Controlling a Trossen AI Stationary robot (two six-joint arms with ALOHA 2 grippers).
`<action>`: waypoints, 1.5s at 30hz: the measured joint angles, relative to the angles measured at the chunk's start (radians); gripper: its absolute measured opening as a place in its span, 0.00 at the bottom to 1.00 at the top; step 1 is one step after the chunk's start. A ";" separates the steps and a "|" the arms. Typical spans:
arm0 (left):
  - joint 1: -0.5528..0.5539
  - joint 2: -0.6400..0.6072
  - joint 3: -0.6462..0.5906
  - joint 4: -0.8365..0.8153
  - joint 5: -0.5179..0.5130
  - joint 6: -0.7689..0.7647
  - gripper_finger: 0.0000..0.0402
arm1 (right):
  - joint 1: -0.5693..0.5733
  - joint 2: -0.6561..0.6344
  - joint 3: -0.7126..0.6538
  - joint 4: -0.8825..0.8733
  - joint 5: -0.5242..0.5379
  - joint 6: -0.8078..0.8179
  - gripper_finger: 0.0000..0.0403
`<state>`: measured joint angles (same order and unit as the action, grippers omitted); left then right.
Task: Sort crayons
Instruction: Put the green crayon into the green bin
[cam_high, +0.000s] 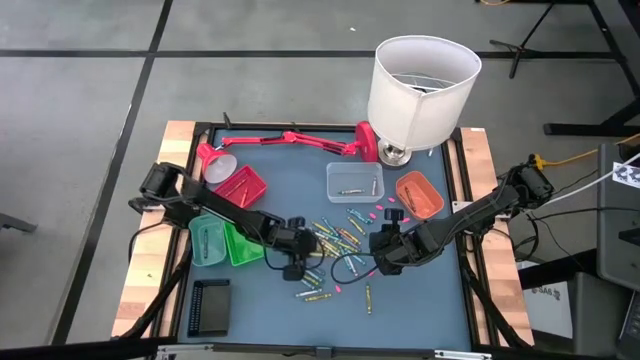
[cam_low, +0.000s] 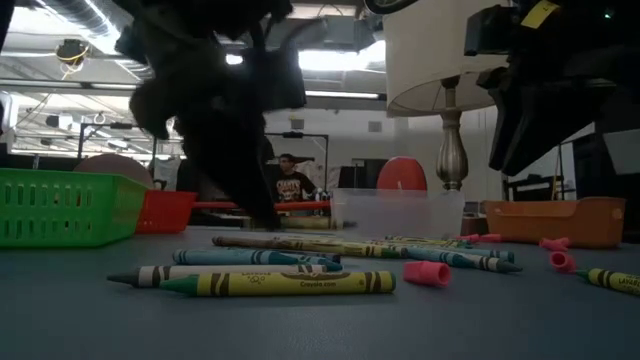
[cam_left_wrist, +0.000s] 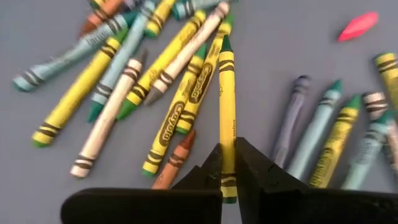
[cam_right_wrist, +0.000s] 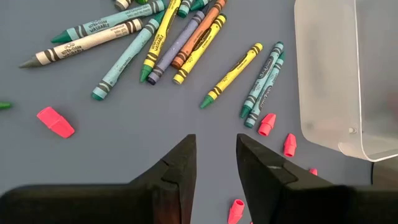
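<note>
Crayola writing shows on a yellow-green crayon (cam_left_wrist: 227, 106), which the left gripper (cam_left_wrist: 227, 171) clamps; the right gripper (cam_right_wrist: 216, 163) hangs apart over several pink bits (cam_right_wrist: 267, 124).

Two slim black jointed arms, the left arm (cam_high: 215, 205) and right arm (cam_high: 470, 215), trail dark cables and end in wedge-shaped matte black jaws.

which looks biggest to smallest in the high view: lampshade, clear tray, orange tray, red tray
1. lampshade, though it stands nearer the camera
2. clear tray
3. red tray and orange tray look about alike, so no ranking between them
</note>
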<state>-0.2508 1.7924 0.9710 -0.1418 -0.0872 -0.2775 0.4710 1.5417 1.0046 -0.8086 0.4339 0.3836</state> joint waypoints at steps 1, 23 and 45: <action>0.000 -0.014 0.000 -0.001 0.000 -0.002 0.01 | 0.000 0.000 0.000 0.000 0.000 0.000 0.27; -0.048 -0.485 0.000 -0.775 0.001 -0.324 0.02 | 0.000 0.000 0.000 0.007 0.000 0.000 0.27; -0.103 -0.497 0.000 -1.036 -0.060 -0.427 0.02 | 0.000 0.000 0.000 0.008 0.008 0.000 0.27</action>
<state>-0.3542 1.2957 0.9714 -1.1778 -0.1469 -0.7044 0.4709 1.5421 1.0046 -0.8009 0.4419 0.3840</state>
